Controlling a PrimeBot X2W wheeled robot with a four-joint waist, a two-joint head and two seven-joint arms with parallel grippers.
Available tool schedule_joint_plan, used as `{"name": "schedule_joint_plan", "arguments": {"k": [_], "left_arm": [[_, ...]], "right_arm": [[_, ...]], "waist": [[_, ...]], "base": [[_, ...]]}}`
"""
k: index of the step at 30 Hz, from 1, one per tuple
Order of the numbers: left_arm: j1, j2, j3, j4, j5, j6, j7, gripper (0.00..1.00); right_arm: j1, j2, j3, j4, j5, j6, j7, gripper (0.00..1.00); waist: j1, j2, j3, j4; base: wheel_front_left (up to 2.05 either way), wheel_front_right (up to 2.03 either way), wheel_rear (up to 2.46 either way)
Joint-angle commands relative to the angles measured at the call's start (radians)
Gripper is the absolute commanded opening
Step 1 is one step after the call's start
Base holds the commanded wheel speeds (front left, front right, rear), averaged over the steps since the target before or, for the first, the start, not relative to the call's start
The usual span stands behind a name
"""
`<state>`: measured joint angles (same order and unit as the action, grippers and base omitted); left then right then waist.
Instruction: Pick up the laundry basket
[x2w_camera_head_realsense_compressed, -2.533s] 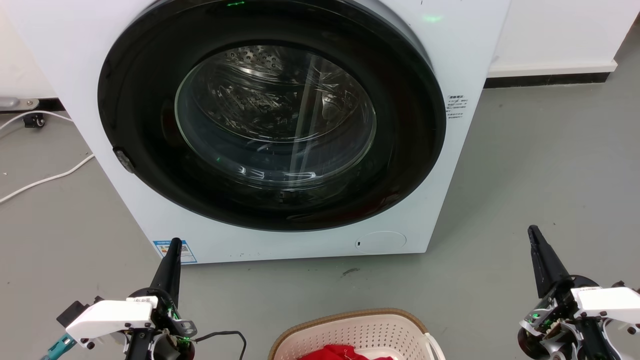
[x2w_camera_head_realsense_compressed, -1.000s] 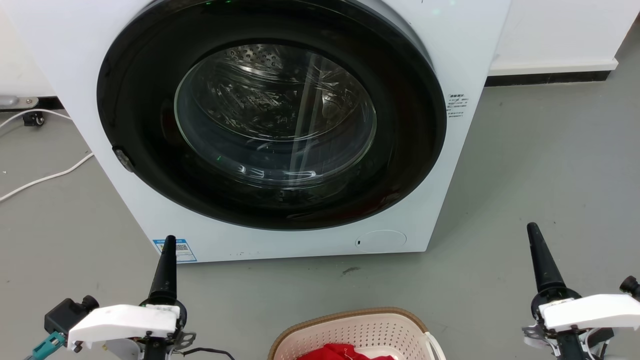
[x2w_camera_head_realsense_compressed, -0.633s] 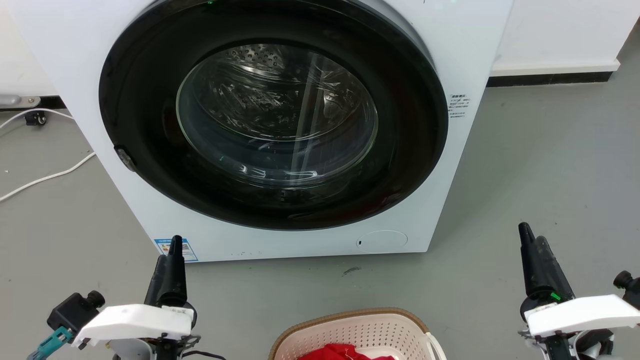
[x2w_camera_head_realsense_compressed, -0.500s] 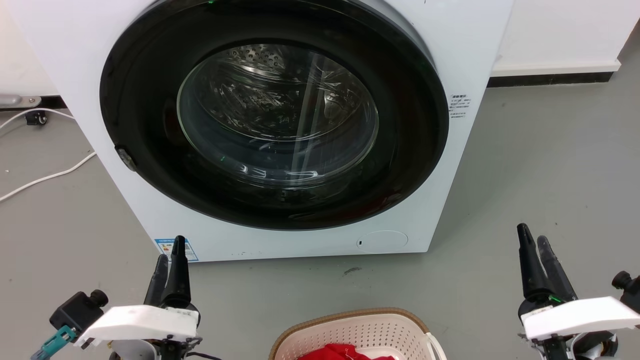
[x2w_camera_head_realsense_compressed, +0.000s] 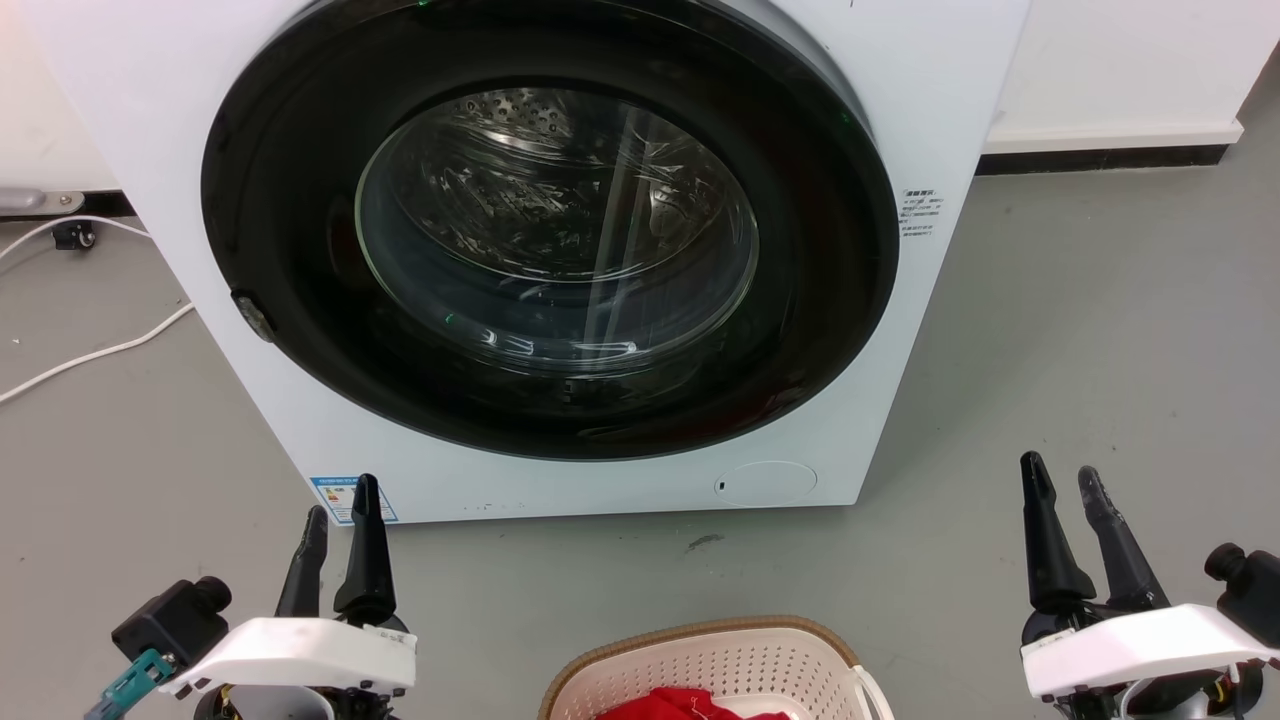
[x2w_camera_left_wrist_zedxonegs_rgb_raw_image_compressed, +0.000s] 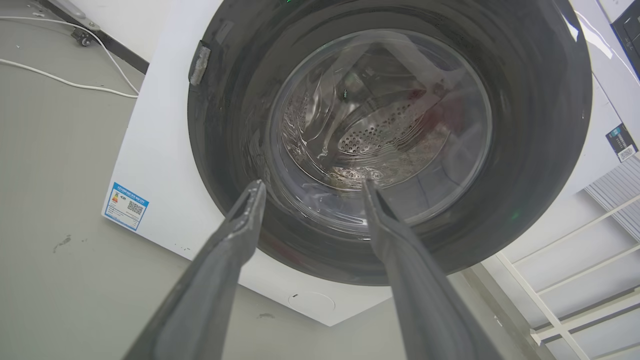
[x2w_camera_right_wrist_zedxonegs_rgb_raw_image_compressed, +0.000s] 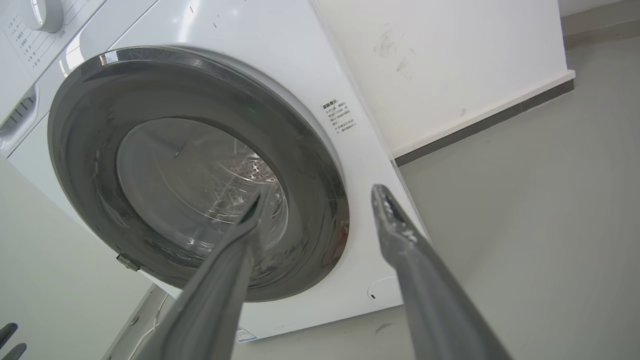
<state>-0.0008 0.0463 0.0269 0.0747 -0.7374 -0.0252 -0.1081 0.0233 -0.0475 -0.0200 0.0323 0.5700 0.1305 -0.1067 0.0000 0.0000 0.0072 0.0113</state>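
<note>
Approach step, nothing gripped yet. Left pincer and right pincer both fully open, empty, aimed at washer. Laundry basket on floor at 6 o'clock (red cloth inside). Next: lower, swing inward to handles.

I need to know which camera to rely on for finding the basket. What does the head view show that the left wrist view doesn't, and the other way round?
The head view adds the cream perforated plastic laundry basket with a brown rim, a red cloth inside it, and the open right gripper. The left wrist view adds white metal rails beside the machine. Both show the white front-loading washing machine, its blue label, the white cable and the open left gripper.
</note>
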Motion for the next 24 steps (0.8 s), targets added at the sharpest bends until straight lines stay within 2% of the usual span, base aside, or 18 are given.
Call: {"name": "schedule_joint_plan", "arguments": {"k": [1,24], "left_arm": [[0.002,0.004,-0.003,-0.017,0.031,0.003,-0.010,1.00],[0.043,0.005,-0.028,-0.030,0.316,0.012,-0.075,1.00]], "right_arm": [[-0.001,-0.004,0.003,-0.020,-0.032,0.000,-0.011,1.00],[0.048,-0.004,0.001,-0.078,-0.314,0.000,-0.076,1.00]], "waist": [[0.0000,0.0000,0.000,0.000],[0.0000,0.0000,-0.004,0.007]], "base": [[0.00,0.00,0.00],[0.00,0.00,0.00]]}}
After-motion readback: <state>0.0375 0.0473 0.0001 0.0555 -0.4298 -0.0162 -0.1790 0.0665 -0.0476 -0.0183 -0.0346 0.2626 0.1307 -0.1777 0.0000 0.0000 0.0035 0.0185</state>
